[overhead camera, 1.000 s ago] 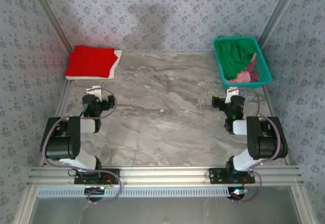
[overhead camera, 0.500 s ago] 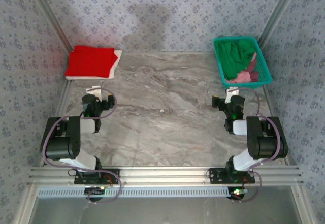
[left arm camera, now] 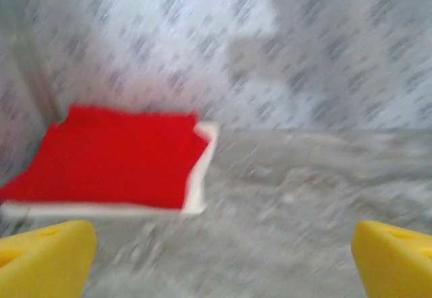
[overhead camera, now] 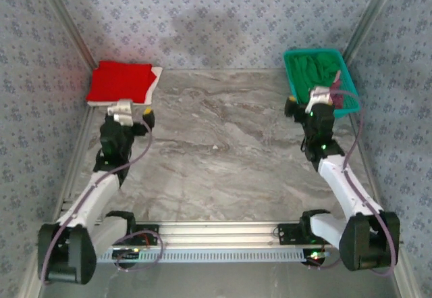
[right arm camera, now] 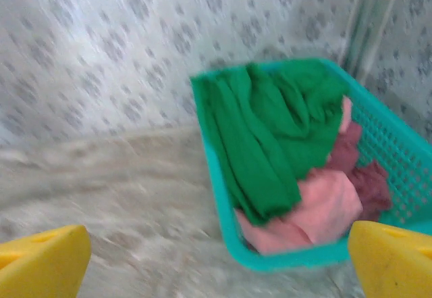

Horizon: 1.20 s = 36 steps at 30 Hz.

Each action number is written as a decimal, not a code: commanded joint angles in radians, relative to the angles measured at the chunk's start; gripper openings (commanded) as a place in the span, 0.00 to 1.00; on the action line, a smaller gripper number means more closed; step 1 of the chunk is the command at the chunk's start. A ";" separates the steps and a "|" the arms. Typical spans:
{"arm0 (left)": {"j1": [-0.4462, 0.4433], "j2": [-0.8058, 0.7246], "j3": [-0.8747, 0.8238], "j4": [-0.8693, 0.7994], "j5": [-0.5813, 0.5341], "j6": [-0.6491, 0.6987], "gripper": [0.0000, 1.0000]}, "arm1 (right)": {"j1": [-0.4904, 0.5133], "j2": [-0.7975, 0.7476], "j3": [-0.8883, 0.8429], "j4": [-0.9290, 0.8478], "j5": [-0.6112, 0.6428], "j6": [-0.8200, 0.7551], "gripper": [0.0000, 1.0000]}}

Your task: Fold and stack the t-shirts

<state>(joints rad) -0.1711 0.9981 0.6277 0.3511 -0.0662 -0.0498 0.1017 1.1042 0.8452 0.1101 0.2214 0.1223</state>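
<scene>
Upper left, top view: red shirt [overhead camera: 120, 82] folded atop white shirt [overhead camera: 156, 76]. Upper right: green shirt [overhead camera: 314, 68], pink shirt [right arm camera: 317, 210] heaped in basket [overhead camera: 291, 85]. Your left gripper [left arm camera: 223, 257] and right gripper [right arm camera: 216, 257] gape wide, holding nothing.

No legible text, labels, brands, numbers or signs. Both wrist views motion-blurred, too soft for any fine print.
</scene>
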 commanded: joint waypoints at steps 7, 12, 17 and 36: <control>-0.371 0.581 0.775 -0.425 0.182 0.171 0.92 | -0.224 0.533 0.746 -0.626 -0.076 0.194 0.95; -0.437 0.761 0.896 -0.425 0.281 0.107 0.92 | -0.324 0.832 1.068 -0.790 -0.214 0.203 0.91; -0.463 0.786 0.814 -0.321 0.315 0.046 0.93 | -0.334 1.076 1.317 -0.879 -0.306 0.190 0.91; -0.467 0.716 0.613 -0.275 0.264 0.005 0.93 | -0.300 1.474 1.778 -0.731 -0.573 0.437 0.08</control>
<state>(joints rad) -0.6315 1.7649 1.2335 0.0559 0.2085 -0.0463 -0.2047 2.6133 2.5542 -0.6258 -0.3172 0.5079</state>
